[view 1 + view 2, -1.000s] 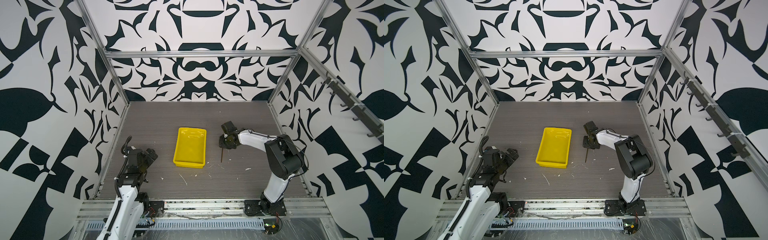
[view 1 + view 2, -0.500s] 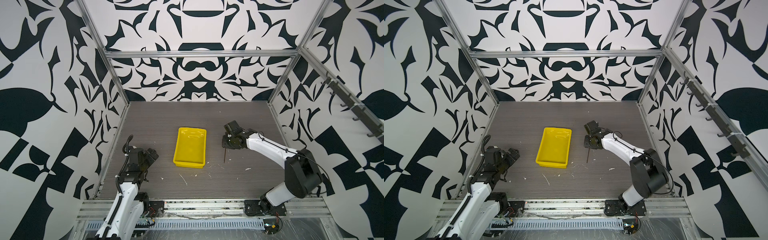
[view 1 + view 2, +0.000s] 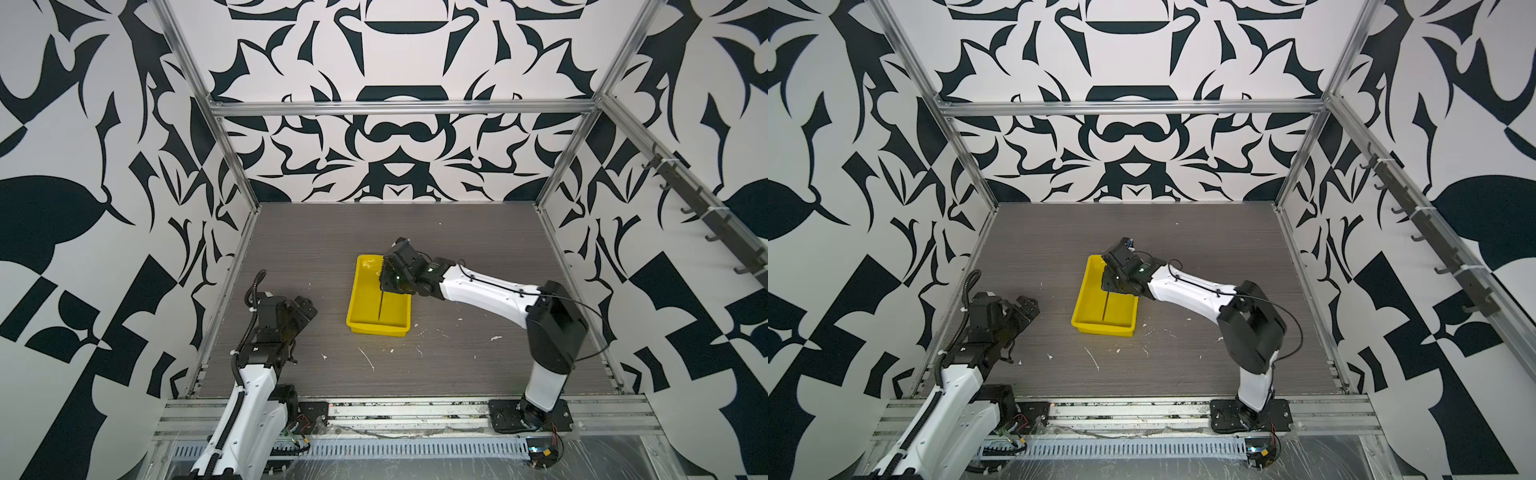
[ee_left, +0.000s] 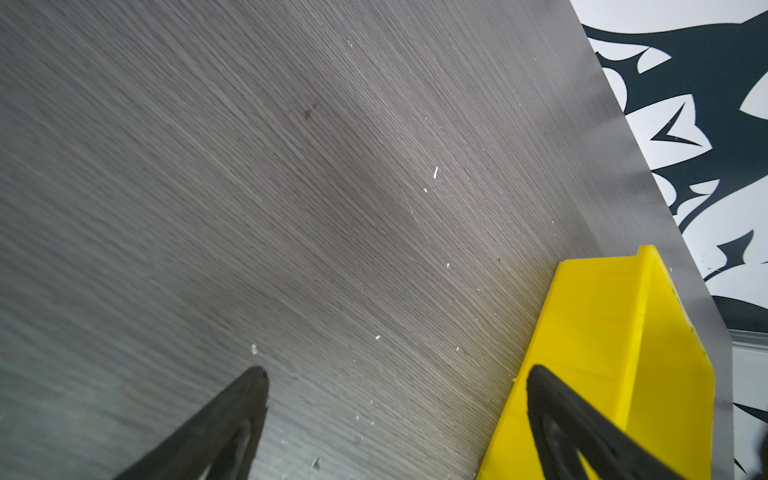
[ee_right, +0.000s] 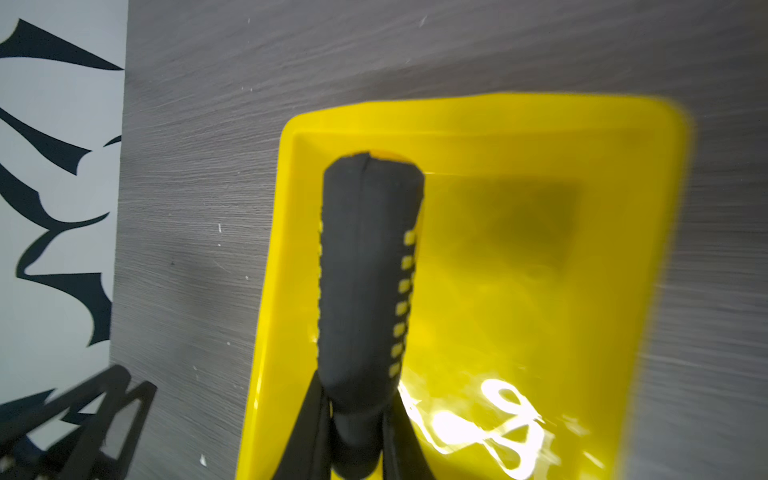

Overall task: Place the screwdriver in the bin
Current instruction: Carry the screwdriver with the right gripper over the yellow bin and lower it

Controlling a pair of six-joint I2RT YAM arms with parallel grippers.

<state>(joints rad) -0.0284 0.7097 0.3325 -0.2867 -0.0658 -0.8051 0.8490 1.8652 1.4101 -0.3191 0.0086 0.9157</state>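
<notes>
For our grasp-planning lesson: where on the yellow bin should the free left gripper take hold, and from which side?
Probably the bin by the rolled rim of its left long wall, from above, one jaw inside, one outside: that wall is thin, unobstructed and nearest the left gripper, while the right gripper holds the screwdriver over the bin's inside.

A grey wood-grain table (image 3: 415,232) carries white scraps (image 3: 367,359) scattered toward its near half (one a long sliver). Black-and-white patterned walls (image 3: 399,54) stand in a metal frame (image 3: 399,109); a rail of hooks (image 3: 706,208) runs along the right wall.
</notes>
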